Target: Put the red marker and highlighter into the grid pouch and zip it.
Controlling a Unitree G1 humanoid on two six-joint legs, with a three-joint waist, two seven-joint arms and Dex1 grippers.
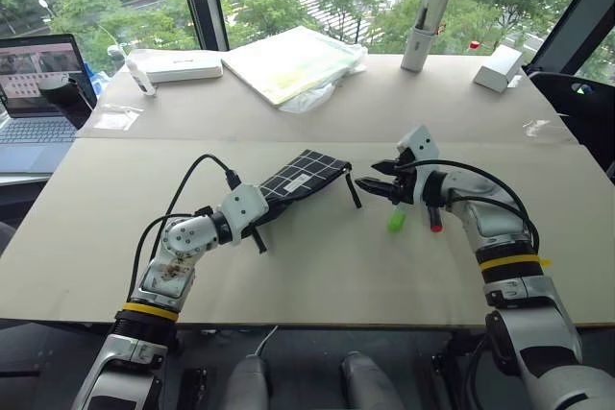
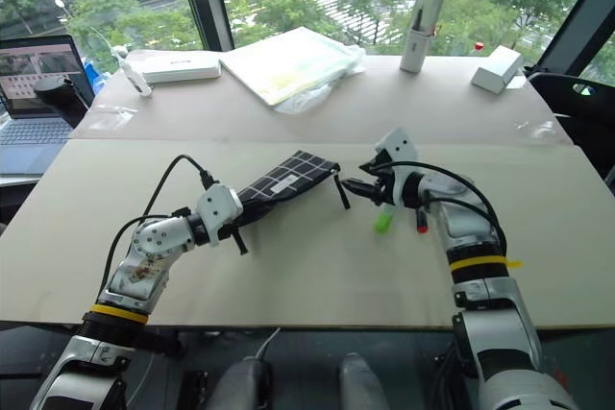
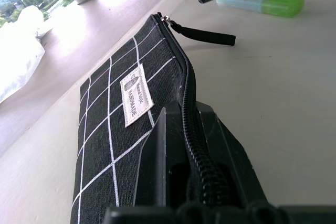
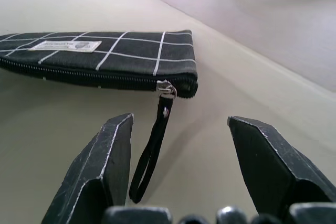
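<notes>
Grid pouch (image 1: 298, 178) pinched in left fingers (image 3: 178, 166); right fingers (image 4: 100, 177) wide, near pull cord (image 4: 151, 153).

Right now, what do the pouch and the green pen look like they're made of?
The pouch looks like matte black woven cloth: white grid lines, a stitched white label, a toothed zipper along its edge. The green pen looks like smooth plastic, part translucent, with a slight sheen.

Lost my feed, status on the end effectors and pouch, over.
Left end effector shut on grid pouch, zipper closed. Right end effector open, empty, facing the pull cord. Highlighter and red marker on the table, outside.
</notes>
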